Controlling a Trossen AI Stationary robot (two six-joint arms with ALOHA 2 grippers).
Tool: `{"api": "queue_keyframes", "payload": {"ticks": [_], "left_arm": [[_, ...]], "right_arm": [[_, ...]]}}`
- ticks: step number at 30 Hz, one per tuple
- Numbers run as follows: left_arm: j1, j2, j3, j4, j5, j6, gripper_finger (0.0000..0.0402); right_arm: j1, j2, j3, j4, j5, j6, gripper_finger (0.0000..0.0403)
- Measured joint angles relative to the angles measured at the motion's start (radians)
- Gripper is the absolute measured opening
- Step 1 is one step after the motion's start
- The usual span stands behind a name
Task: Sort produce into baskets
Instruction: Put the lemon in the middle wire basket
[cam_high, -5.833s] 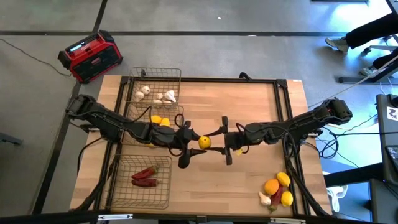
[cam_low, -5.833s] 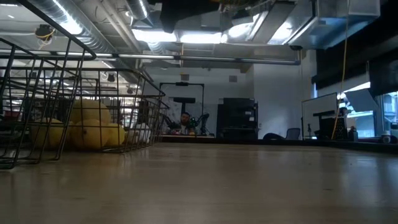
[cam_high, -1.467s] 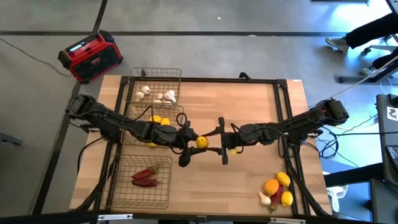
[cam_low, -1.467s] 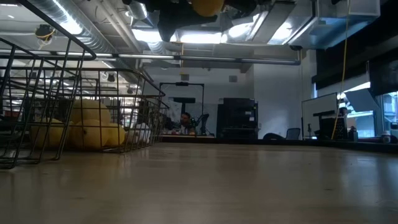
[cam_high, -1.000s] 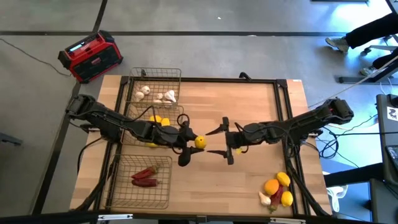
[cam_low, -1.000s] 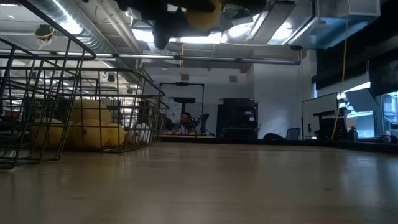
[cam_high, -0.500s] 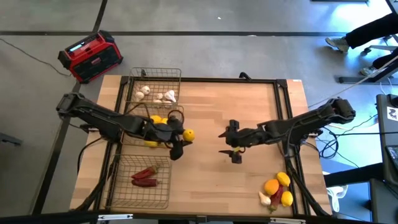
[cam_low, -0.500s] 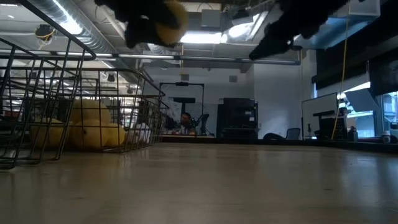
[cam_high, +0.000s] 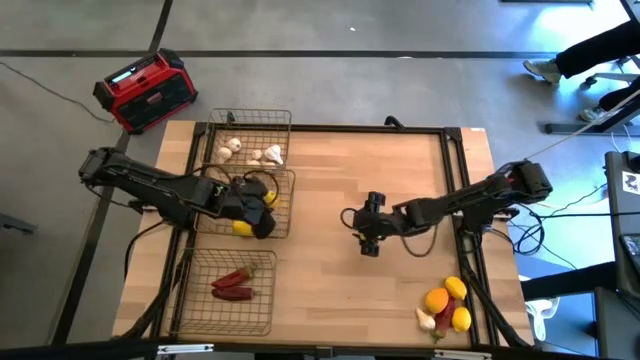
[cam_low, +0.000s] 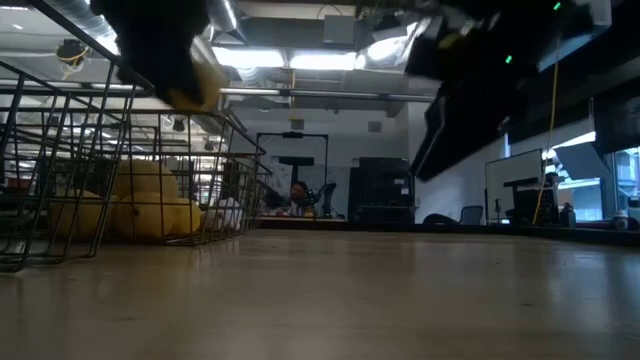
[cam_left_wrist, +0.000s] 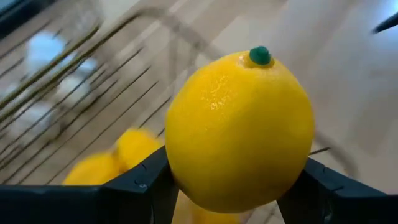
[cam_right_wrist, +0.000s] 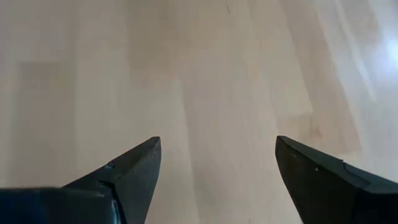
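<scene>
The left end effector (cam_high: 262, 203) grips a yellow lemon (cam_left_wrist: 239, 127) over the middle basket (cam_high: 285, 220) at the frame's left, while the right end effector (cam_right_wrist: 217, 163) hangs spread wide over the table (cam_high: 400, 160).

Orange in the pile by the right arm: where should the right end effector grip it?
Come straight down and grip the orange across its round middle. It sits at the pile's edge toward the middle of the table, with bare wood on that side, while a lemon and garlic crowd it. Turn the open right end effector so its fingers probably land clear of those neighbours.
</scene>
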Motion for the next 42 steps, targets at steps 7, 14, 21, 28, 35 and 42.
{"api": "queue_keyframes", "payload": {"ticks": [7, 14, 21, 28, 35, 42], "left_arm": [[0.027, -0.001, 0.000, -0.310, 0.001, -0.216, 0.0210], [0.049, -0.001, -0.019, -0.445, 0.050, -0.348, 0.0210], [0.081, 0.002, -0.098, -0.439, 0.123, -0.347, 0.0210], [0.126, 0.002, -0.164, -0.431, 0.152, -0.336, 0.0210], [0.149, 0.002, -0.193, -0.400, 0.154, -0.287, 0.0210], [0.150, 0.002, -0.193, -0.385, 0.154, -0.269, 0.0232]], "right_arm": [[-0.068, 0.092, 0.000, 0.008, -0.106, 0.026, 0.0309], [-0.094, 0.102, 0.000, 0.036, -0.183, 0.020, 0.0309], [-0.091, 0.102, 0.000, 0.042, -0.183, 0.019, 0.0309], [-0.091, 0.102, 0.000, 0.046, -0.181, 0.018, 0.0309], [-0.091, 0.102, 0.000, 0.052, -0.181, 0.018, 0.0309], [-0.091, 0.102, 0.000, 0.052, -0.181, 0.018, 0.0309]]}}
